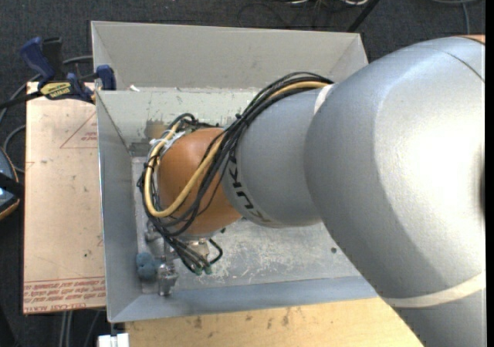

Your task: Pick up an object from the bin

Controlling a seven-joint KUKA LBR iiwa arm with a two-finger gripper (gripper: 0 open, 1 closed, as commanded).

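Observation:
My gripper [165, 279] is low in the bin's near left corner, just under the orange wrist cover, close to the floor and the front wall. A small blue-grey rounded thing [143, 264] lies right beside it on its left, against the left wall; I cannot tell whether they touch. Whether anything sits in the gripper is hidden by the cover and cables. A pale tan thing [157, 131] peeks out behind the cover near the bin's far left.
The arm with its orange cover and looped cables hides most of the bin's middle and right. A scuffed strip of bin floor shows along the front wall, right of the gripper.

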